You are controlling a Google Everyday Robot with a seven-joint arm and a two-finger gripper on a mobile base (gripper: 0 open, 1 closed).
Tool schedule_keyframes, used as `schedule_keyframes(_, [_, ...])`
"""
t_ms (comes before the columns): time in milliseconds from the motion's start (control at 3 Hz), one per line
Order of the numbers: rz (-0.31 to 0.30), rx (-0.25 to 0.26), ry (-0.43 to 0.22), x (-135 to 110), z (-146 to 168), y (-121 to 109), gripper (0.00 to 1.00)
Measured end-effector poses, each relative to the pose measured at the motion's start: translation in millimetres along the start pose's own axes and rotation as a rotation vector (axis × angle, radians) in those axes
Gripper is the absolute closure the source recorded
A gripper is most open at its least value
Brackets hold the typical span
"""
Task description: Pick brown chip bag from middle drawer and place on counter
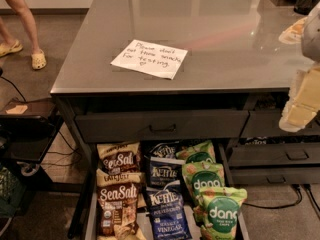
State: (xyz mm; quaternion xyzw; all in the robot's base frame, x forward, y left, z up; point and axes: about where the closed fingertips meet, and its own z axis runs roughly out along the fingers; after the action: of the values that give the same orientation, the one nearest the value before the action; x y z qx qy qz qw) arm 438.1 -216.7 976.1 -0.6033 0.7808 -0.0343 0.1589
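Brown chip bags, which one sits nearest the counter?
The rear bag, farthest back under the counter; its twin stands in front of it. The gripper hangs at the right, beside the counter.

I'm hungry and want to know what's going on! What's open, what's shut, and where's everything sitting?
Middle drawer: pulled open.
Top drawer: shut.
Brown Sea Salt bags: both lying in the open drawer.
Kettle bags and Dang bags: same drawer.
Paper note: flat on the counter.
Claw: at the right edge, beside the counter, away from the bags.
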Motion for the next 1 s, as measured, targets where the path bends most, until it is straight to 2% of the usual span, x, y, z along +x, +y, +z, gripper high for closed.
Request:
schedule_keyframes(333, [0.0, 0.0, 0.0, -0.1, 0.1, 0.1, 0.0])
schedule_keyframes(667, [0.002, -0.011, -0.073, -10.1, 12.4, 11.1, 0.0])
schedule_keyframes(1000, [0.007, -0.038, -0.196, -35.7, 39.1, 33.7, 0.0])
